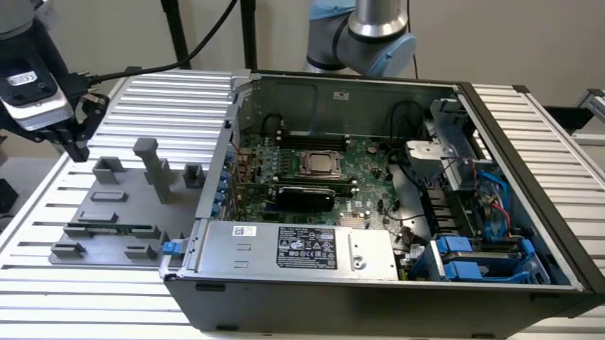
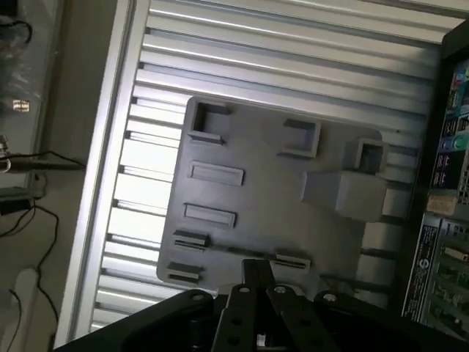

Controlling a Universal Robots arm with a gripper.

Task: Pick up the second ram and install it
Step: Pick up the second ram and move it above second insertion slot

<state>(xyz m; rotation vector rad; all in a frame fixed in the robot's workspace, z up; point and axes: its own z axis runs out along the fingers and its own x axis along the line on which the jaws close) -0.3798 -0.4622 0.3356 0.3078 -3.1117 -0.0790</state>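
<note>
The open PC case (image 1: 378, 234) is sitting on the slatted worktop (image 1: 57, 297) with its motherboard (image 1: 364, 152) showing. The second ram (image 1: 113, 229) is lying on edge in the grey fixture plate (image 1: 127, 205) just beside the case. The pincer (image 1: 74, 147) is hanging over the plate's far side, well apart from the stick, and it's closed. I'm guessing that stick is light, stiff and fragile, so I'm thinking grab the long bare edges mid-length, not the chips.
</note>
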